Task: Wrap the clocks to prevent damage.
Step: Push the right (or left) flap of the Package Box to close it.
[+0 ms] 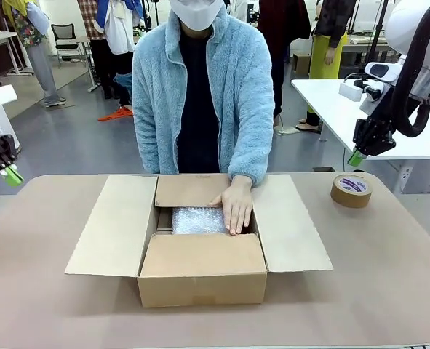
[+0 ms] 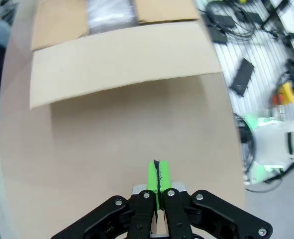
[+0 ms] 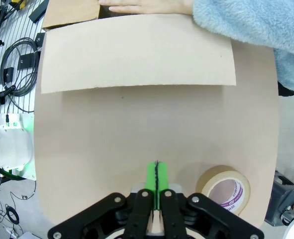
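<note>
On beige surface (image 1: 389, 276), centre: open cardboard box (image 1: 202, 276), flaps spread outward. Inside box: bubble-wrap bundle (image 1: 196, 220), person's hand (image 1: 236, 207) flat on its right part. Right of box, well apart: brown tape roll (image 1: 351, 190), lying flat. Left robot hand (image 1: 12, 176) pressed together, empty, raised over left end. Right robot hand (image 1: 356, 158) same, raised near tape roll.

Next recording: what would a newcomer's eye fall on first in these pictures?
First, the open cardboard box in the middle of the table, where a person's hand rests flat on a bubble-wrapped bundle inside it. Next, the two shut grippers raised at the sides: the left gripper at the left edge, the right gripper near a roll of tape.
</note>
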Controlling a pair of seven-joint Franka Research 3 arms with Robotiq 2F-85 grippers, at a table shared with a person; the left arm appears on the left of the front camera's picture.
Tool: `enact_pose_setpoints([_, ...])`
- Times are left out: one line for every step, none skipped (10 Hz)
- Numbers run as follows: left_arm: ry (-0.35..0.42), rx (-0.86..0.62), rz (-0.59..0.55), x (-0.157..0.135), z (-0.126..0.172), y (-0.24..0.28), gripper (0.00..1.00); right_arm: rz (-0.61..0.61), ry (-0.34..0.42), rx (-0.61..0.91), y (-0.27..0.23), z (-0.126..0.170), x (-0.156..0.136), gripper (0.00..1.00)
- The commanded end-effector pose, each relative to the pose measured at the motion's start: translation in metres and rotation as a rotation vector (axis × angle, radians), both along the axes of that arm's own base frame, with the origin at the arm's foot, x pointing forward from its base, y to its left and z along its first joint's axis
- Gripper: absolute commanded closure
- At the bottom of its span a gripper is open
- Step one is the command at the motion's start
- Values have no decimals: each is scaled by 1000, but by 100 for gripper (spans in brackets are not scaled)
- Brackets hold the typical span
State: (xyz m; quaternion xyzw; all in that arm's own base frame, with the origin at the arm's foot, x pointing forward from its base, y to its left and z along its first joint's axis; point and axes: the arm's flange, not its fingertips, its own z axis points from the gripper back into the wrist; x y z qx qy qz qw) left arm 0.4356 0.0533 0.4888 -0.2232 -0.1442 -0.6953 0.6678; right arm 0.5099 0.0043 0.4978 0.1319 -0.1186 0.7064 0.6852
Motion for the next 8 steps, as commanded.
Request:
enact_pose_setpoints([-59,-57,143,-5,-55,-2,100,3,-2,1,-2,0,0,99])
enact_pose_setpoints([-58,-84,192,-5,-74,-9,100,3,-2,1,-2,0,0,99])
enact_pose_setpoints([-34,-76,188,-3,-87,-20,100,3,-2,1,-2,0,0,99])
enact_pose_setpoints([-10,-49,165,-8,-101,-31,100,3,-2,1,-2,0,0,99])
enact_pose_setpoints([27,-41,106,-4,-100,-34,100,3,-2,1,-2,0,0,99])
enact_pose_setpoints([-6,-52,188,-7,-101,-13,100,3,-2,1,-2,0,0,99])
enact_pose_setpoints([-6,-52,188,-7,-101,-13,100,3,-2,1,-2,0,0,99])
enact_pose_setpoints([-6,-52,188,-7,-101,-13,100,3,-2,1,-2,0,0,99])
